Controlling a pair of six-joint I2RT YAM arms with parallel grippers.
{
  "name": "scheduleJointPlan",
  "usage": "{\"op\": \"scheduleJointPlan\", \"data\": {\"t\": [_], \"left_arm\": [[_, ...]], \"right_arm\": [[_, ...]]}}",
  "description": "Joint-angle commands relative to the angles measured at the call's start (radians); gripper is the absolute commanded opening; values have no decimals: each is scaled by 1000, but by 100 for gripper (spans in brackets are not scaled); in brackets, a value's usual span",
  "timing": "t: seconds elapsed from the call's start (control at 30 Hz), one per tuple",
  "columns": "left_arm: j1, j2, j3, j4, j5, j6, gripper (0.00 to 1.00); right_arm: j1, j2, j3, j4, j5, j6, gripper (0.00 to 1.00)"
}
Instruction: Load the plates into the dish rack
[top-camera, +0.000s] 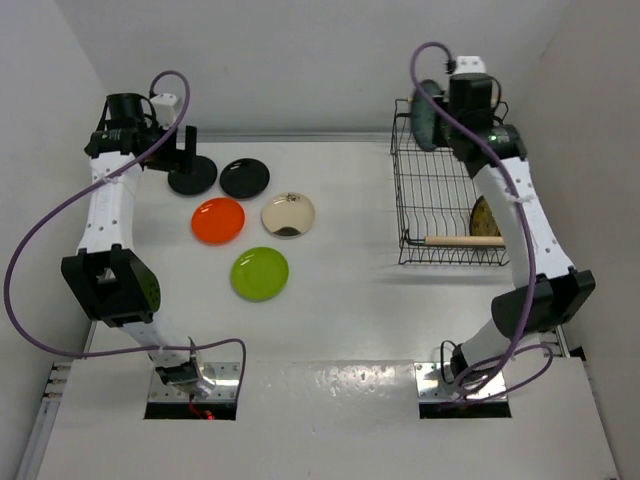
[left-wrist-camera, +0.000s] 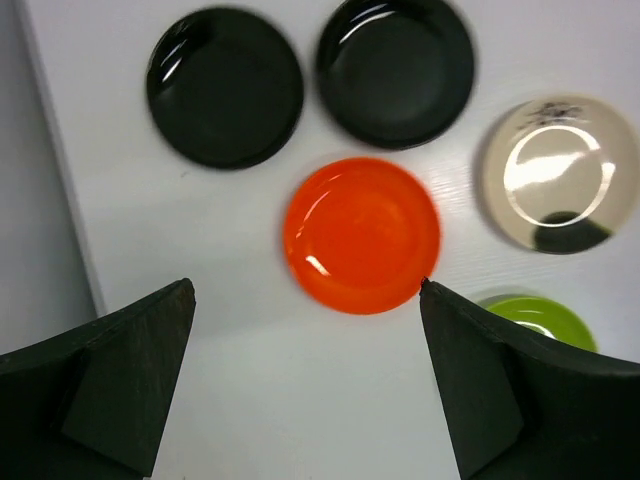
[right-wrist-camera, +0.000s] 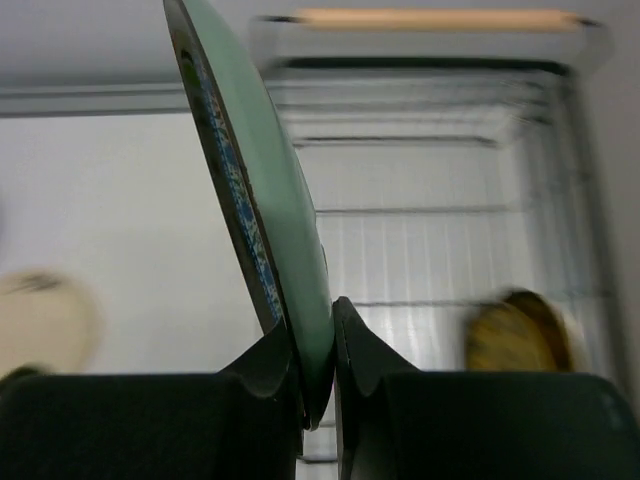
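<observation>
A blue-grey plate is held on edge, nearly upright, above the far left corner of the dish rack. Its lower rim is pinched between the closed-in fingers of the right gripper, as the right wrist view shows. Inside the rack, a brown-gold plate is seen standing toward the right side, behind the near wooden handle.

Across the white table, five plates are laid flat and apart from one another. Two black plates are set side by side at the far end. An orange-red plate and a cream plate are placed nearer, and a lime-green plate nearest of all.

The left gripper is seen above the leftmost black plate, its fingers spread wide with nothing held between them. That plate is not being touched.
</observation>
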Motion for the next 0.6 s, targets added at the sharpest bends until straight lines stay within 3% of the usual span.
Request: {"op": "scheduleJointPlan", "data": {"t": [0.0, 0.2, 0.57], "left_arm": [[19, 11, -58, 34, -105, -46, 99], [29, 21, -79, 34, -74, -36, 99], [38, 31, -107, 34, -54, -18, 99]], "right_arm": [[-103, 68, 79, -290, 259, -87, 0], [-229, 228, 88, -489, 334, -102, 0], [-292, 297, -74, -443, 332, -119, 0]]}}
